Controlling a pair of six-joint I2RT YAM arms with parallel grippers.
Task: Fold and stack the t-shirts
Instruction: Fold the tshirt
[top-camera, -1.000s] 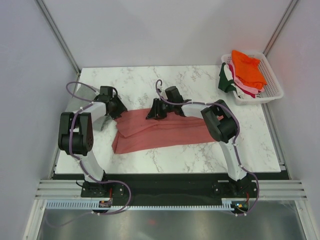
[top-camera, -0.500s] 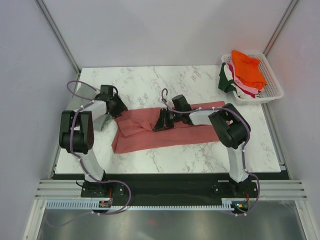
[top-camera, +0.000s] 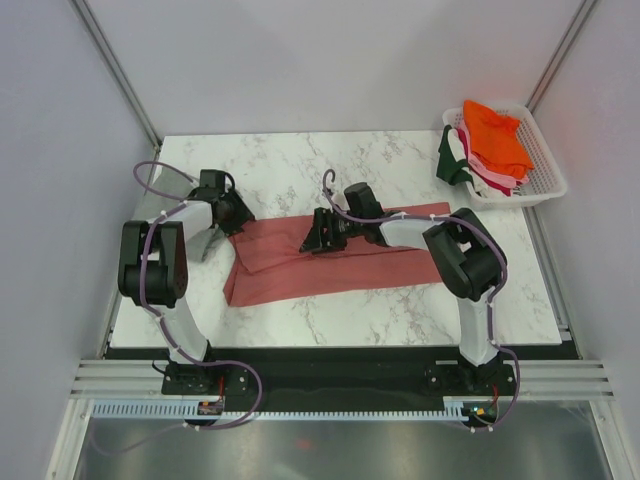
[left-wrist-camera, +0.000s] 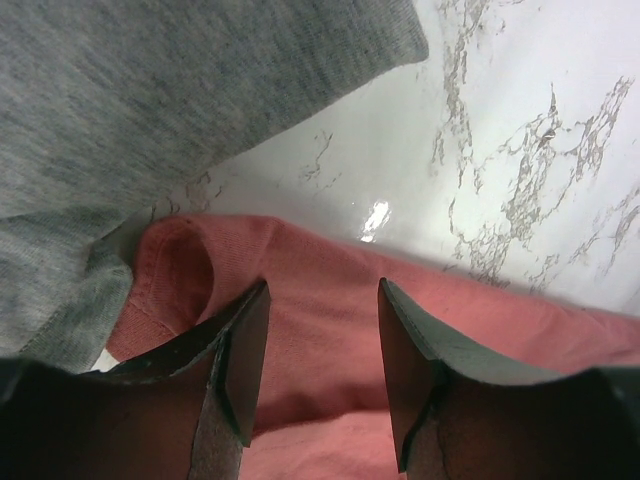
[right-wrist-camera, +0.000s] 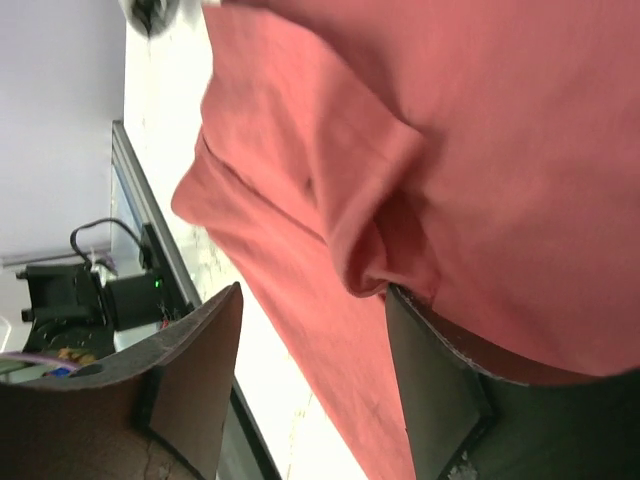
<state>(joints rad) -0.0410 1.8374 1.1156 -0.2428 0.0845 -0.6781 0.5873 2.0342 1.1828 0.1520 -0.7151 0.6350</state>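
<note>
While spread, left gripper (left-wrist-camera: 322, 287) over t-shirt (left-wrist-camera: 520, 322)

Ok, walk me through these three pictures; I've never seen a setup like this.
These are two robot arms bolted to the near edge of a marble table, each ending in a two-finger pincer. One picture looks down from above. The other two come from small cameras on the wrists, so each shows its own fingers. A salmon shirt lies spread across the table. The left pincer stands open over the shirt's left end, next to a grey shirt. The right pincer is also open, at a raised fold near the shirt's middle. Neither clearly holds anything. A white basket in the far right corner holds more shirts, orange on top.
</note>
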